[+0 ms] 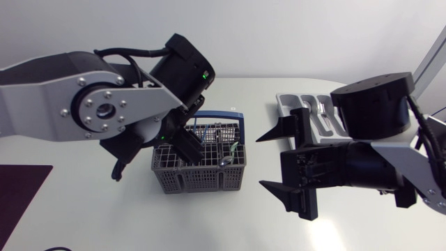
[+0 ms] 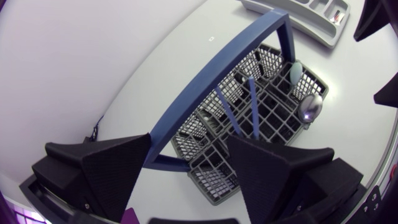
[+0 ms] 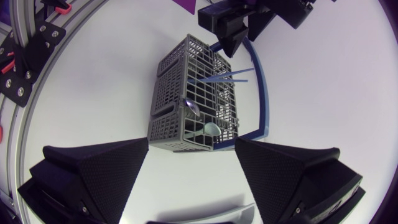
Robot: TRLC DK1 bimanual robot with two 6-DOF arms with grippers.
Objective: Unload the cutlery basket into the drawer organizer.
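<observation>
Cutlery basket, grey and grid-walled, is seen standing near the middle of the tabletop, with its blue handle arched upright over it. Inside, two thin blue pieces are leaned so that they project above the rim, while a metal spoon and a pale spoon are set in the end compartments, bowls up. The left hand is held right over the basket with its fingers spread wide and nothing between them except the handle bar, which runs through the gap; whether that bar is touched cannot be told. The step in hand is judged to be the picking of one piece. It is best done if the hand is shifted clear of the handle first, so that the bar is not caught when the fingers are brought together. One blue piece should be taken high on its shaft, since those stand tallest and most apart from the grid, and it should be drawn straight upward so that the light basket is not dragged or tipped. The right hand, also spread wide and empty, is held beside the basket, between it and the drawer organizer, which is partly covered by that arm; a handover, or room being made, is probably needed.
</observation>
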